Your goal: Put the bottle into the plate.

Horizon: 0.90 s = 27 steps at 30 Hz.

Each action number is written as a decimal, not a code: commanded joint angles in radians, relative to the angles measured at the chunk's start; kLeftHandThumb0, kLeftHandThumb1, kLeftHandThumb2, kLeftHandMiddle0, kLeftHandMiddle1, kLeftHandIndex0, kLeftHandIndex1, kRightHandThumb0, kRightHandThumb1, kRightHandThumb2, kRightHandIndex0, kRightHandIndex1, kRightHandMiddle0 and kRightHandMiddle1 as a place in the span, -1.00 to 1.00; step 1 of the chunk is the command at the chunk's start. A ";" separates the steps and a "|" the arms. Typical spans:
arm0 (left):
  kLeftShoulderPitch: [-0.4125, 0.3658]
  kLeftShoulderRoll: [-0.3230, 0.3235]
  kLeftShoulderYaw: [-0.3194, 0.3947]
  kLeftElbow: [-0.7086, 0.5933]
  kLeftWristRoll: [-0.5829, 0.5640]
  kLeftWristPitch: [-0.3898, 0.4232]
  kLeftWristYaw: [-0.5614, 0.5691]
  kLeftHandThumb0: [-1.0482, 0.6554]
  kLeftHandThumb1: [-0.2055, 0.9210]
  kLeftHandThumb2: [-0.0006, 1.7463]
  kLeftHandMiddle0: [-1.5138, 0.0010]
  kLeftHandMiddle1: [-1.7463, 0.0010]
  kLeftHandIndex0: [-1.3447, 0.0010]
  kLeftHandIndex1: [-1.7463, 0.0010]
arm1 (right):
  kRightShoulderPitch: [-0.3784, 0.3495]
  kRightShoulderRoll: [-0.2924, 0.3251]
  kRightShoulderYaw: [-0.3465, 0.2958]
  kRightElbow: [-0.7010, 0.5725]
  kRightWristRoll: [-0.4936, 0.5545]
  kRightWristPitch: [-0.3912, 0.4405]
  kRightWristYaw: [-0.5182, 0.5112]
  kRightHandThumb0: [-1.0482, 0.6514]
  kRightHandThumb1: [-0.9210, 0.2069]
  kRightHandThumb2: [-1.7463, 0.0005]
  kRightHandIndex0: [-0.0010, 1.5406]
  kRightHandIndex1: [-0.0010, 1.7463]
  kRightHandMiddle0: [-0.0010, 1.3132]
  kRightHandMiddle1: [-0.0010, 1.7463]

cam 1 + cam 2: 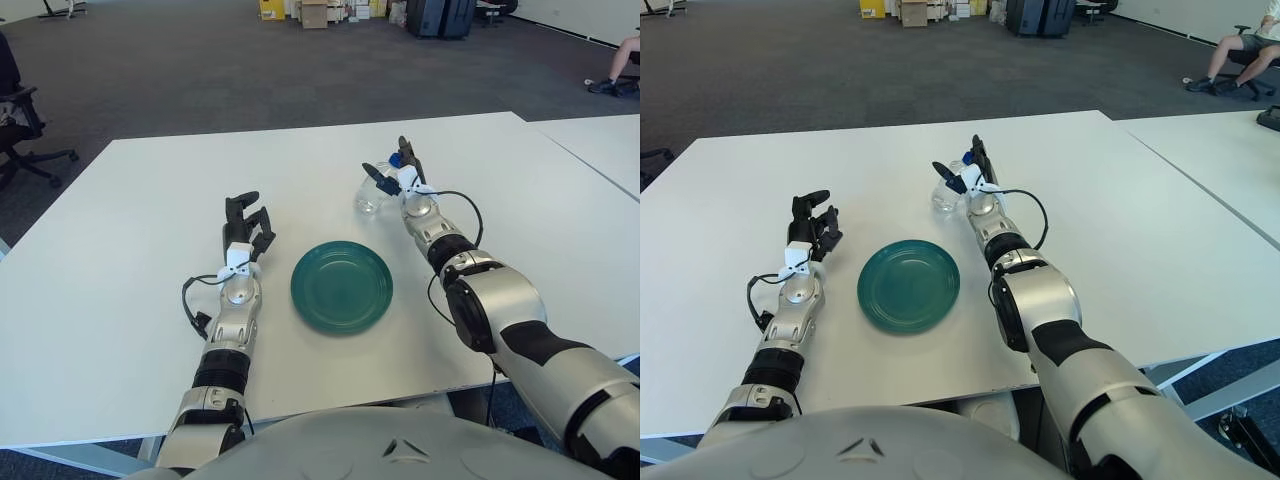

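Your bottle (372, 195) is a small clear plastic one with a blue cap, so expect it to be light, smooth and easy to knock over; it looks tilted toward the right hand already rather than standing square. It sits on the white table (120, 250), beyond the green plate (341, 286) and slightly to its right, well apart from the rim. Take it around the body, below the cap, with a gentle squeeze, since thin plastic will likely give.

Your right hand (400, 175) is at the bottle's right side with its fingers spread, one reaching over the cap area and another raised behind. It has not closed on the bottle. Your left hand (245, 222) shows left of the plate, fingers loosely curled, holding nothing.
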 commanded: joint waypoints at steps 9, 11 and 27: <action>-0.006 0.012 0.003 0.014 0.006 -0.015 0.004 -0.49 1.00 -0.13 0.41 0.36 0.77 -0.27 | 0.006 0.037 -0.035 0.018 0.027 0.046 0.011 -1.00 -1.00 0.61 -1.00 -1.00 -1.00 -1.00; -0.004 0.013 0.005 0.012 0.004 -0.014 0.003 -0.51 1.00 -0.13 0.41 0.36 0.77 -0.27 | 0.007 0.041 -0.040 0.019 0.028 0.048 0.010 -1.00 -1.00 0.62 -1.00 -1.00 -1.00 -1.00; -0.001 0.011 0.012 0.014 -0.004 -0.027 -0.001 -0.51 1.00 -0.15 0.40 0.36 0.79 -0.27 | 0.018 0.047 -0.056 0.021 0.026 0.045 0.017 -1.00 -1.00 0.62 -1.00 -1.00 -1.00 -1.00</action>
